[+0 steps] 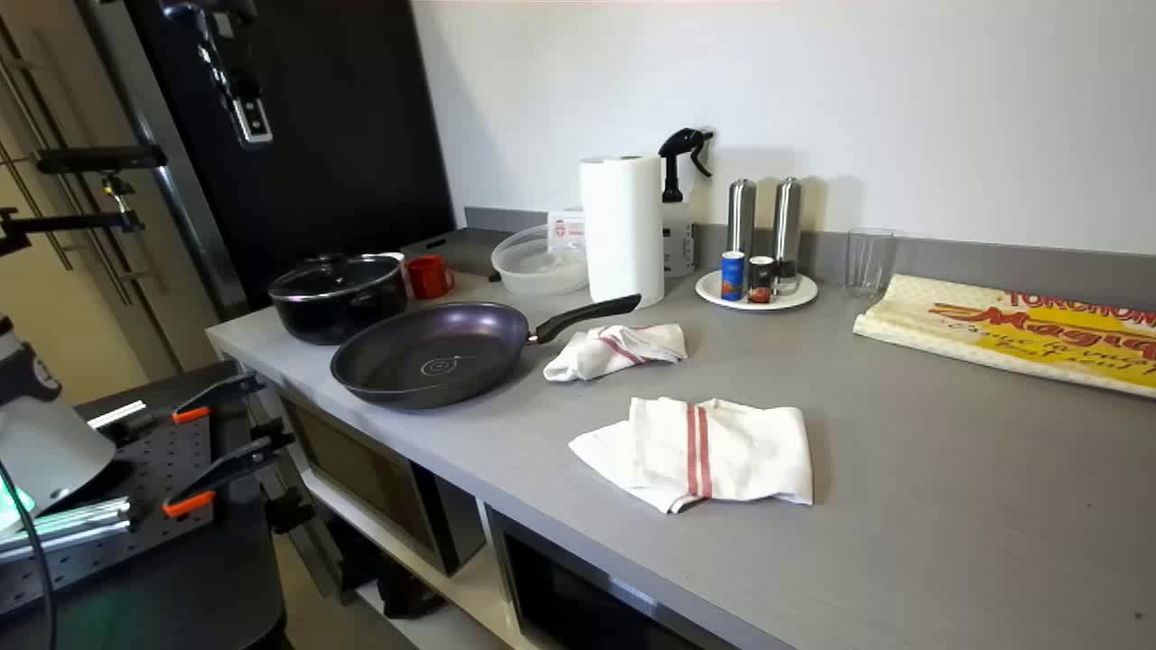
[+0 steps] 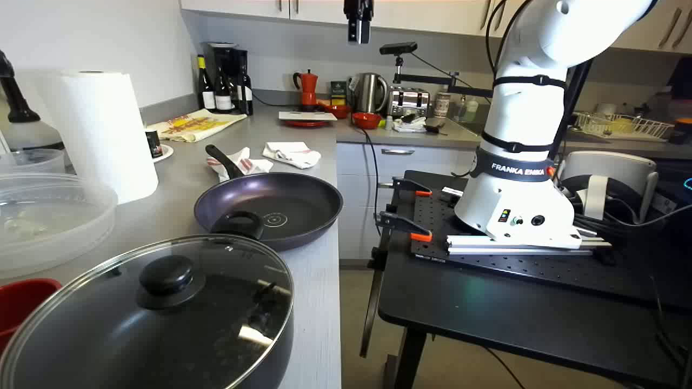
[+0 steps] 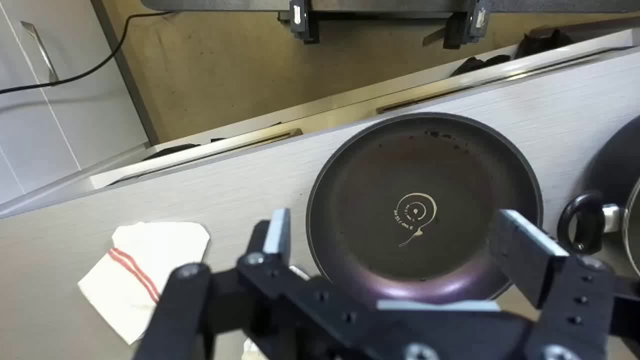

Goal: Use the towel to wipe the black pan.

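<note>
One black pan and one lidded pot stand side by side on the counter. A crumpled towel lies near the pan's handle, a folded towel farther off — two, both white with red stripes. The gripper hangs well above, its two jaws parted wide. Only the wrist view shows dark specks inside the pan — while two steel mills and three bottles each appear in an exterior view alone.

Pot beside the pan, cropped by the wrist view's edge
The gripper hides part of the pan.
</note>
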Action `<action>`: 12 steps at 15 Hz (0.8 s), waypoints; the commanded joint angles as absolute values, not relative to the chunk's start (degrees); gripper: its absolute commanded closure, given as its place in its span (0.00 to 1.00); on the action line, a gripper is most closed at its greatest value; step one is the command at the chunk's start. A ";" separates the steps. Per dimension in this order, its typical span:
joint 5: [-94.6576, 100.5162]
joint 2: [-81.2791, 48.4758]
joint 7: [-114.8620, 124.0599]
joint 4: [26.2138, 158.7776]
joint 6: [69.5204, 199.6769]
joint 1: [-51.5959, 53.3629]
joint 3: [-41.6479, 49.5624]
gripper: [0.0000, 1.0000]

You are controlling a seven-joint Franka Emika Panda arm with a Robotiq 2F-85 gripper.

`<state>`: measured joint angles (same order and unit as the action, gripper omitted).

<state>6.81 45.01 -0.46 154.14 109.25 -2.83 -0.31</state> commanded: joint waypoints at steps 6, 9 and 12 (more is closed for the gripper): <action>6.72 36.47 -4.16 149.34 111.28 -1.81 2.13 0.00; 5.87 29.04 -6.88 144.22 113.39 -2.15 4.59 0.00; 4.12 20.67 -9.98 137.89 114.40 -2.43 7.42 0.00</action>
